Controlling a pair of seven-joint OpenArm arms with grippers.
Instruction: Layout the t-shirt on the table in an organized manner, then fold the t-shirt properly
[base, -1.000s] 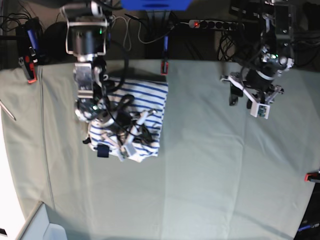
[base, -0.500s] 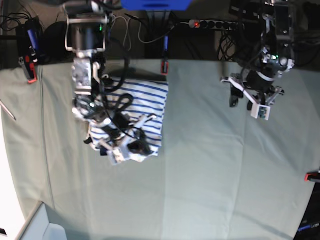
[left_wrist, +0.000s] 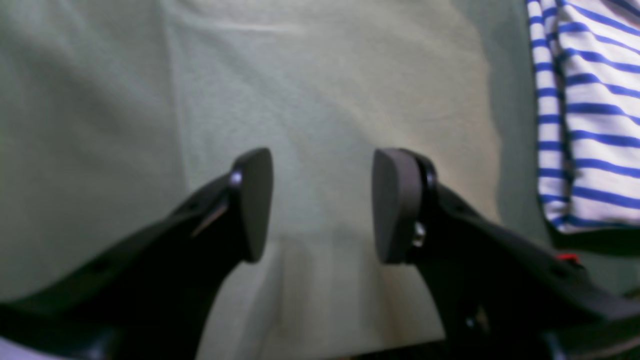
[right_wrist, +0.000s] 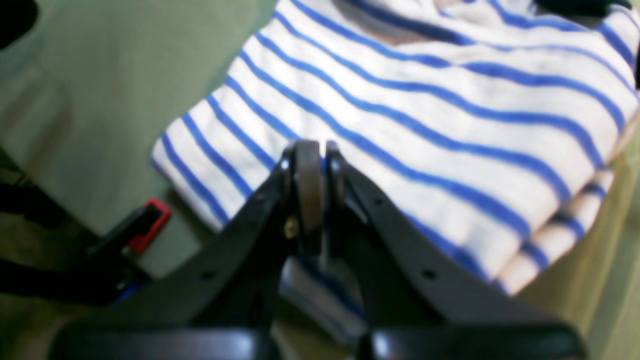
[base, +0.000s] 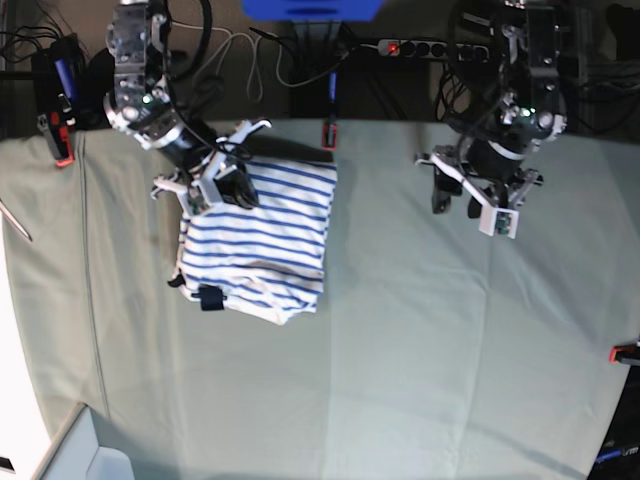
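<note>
t-shirt: the t-shirt is folded up into a compact rectangle, lying on the left side of the table, toward the far edge. You can see stacked layers at its near right corner in the right wrist view, so it's more than one ply thick.

tag: small dark tag pokes out at the shirt's near left edge.

right gripper: the right gripper has its pads pressed together with nothing between them. It hovers over the far left part of the shirt; can't tell if the tips actually touch the cloth.

left gripper: the left gripper is spread pretty wide and totally empty, just bare table cloth showing between its pads. In the base view it sits over the far right part of the table, well apart from the shirt.

shirt from left wrist: only the striped edge shows at the right of that view.

clamps: red clamp on the far table edge just beyond the shirt, another red clamp at the right edge.

table cloth: pale green, a few soft creases.
</note>
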